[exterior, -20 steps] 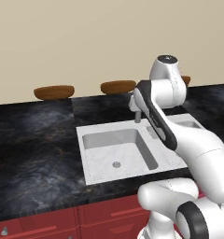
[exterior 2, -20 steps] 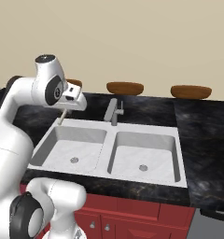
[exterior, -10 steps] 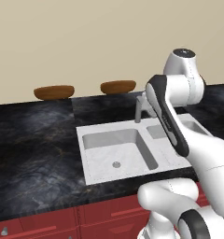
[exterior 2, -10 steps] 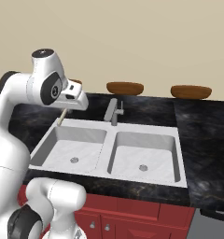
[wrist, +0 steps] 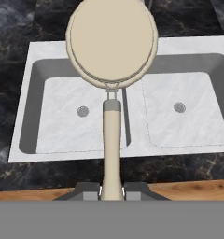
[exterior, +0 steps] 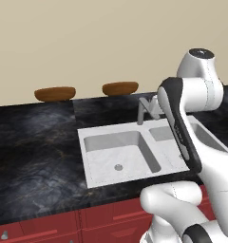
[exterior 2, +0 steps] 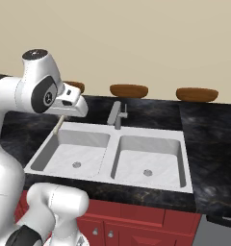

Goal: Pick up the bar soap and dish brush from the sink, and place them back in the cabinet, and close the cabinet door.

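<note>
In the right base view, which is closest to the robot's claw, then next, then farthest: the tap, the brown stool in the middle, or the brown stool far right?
Measured from the gripper, shut on the dish brush over the sink's left side:
1. Faucet, just to its right, behind the basins.
2. Middle stool, farther back by the wall.
3. Right stool, far across the counter.

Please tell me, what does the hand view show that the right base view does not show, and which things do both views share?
Hand view alone: the round disc head of the dish brush, its handle clamped in the shut tool.

Right base view alone: brown stool backs behind the far counter edge, red drawers below.

Both: the double-basin sink with its two drains, and the black stone counter.
</note>
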Motion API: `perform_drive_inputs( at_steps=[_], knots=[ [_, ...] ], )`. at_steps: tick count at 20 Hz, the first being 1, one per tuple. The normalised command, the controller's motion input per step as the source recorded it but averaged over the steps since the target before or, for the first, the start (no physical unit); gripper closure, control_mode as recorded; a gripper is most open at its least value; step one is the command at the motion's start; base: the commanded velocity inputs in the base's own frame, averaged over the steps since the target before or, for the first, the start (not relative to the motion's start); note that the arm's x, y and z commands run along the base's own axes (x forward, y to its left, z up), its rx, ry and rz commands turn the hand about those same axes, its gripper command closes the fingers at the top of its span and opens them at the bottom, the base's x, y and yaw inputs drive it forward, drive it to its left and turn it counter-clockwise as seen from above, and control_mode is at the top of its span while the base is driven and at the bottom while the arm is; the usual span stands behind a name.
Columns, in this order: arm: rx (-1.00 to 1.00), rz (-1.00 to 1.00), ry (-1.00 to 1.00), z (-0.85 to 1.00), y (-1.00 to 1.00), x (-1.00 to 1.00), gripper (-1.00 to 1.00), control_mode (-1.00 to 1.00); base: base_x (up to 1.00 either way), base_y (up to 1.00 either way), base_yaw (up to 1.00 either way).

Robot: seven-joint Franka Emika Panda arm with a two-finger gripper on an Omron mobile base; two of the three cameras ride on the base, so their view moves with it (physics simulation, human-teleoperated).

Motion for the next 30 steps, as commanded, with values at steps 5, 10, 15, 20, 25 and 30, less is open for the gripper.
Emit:
perform_drive_inputs(
  at_steps=[5,10,15,20,25,30],
  knots=[
    [0.00,0.00,0.00,0.11,0.00,-0.46,1.00,-1.00,0.00,0.00,0.00],
    [0.00,0.00,0.00,0.26,0.00,-0.20,1.00,-1.00,0.00,0.00,0.00],
    [0.00,0.00,-0.01,0.22,0.00,0.00,1.00,-1.00,0.00,0.00,0.00],
    [0.00,0.00,0.00,0.05,0.00,0.00,1.00,1.00,-0.02,0.00,0.00],
    [0.00,0.00,0.00,0.00,0.00,0.00,1.00,1.00,-0.28,-0.04,-0.08],
    [0.00,0.00,0.00,0.00,0.00,0.00,1.00,1.00,-0.51,-0.22,-0.30]
  ],
)
